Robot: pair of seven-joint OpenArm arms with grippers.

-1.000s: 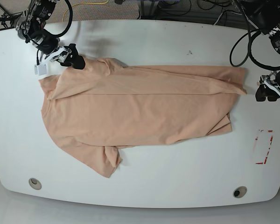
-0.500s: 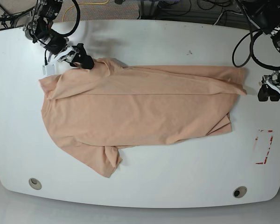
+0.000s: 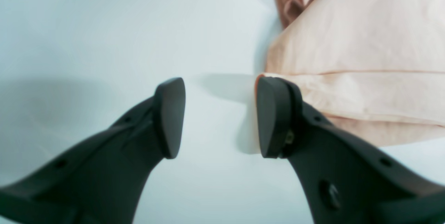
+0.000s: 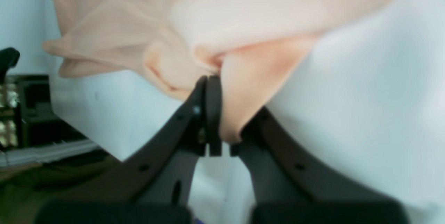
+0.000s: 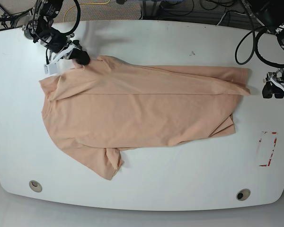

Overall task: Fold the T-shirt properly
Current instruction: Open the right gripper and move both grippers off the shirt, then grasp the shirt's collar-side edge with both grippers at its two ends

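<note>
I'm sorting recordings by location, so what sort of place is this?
Probably a robotics lab or workshop: two robot arms with black pincers, loose cables behind the white table, and a T-shirt laid out as a folding trial.

Soft, matt, peach-pink cloth T-shirt (image 5: 142, 118): thin knit look, mostly smooth, with creased and ruffled areas. Beneath the T-shirt, broad white table (image 5: 180, 179): smooth, faint satin sheen, soft reflections; exact material cannot be told. Below the T-shirt, toward the table's front edge, round inset fittings (image 5: 243, 194): greyish, metal-looking. Beyond the T-shirt, past the table's far edge, grey mesh-like panel (image 5: 102, 13): matt, finely textured. Right of the T-shirt, black fingertips (image 3: 281, 113) of left tool (image 3: 224, 118): smooth, matt, rubber- or plastic-looking.
</note>
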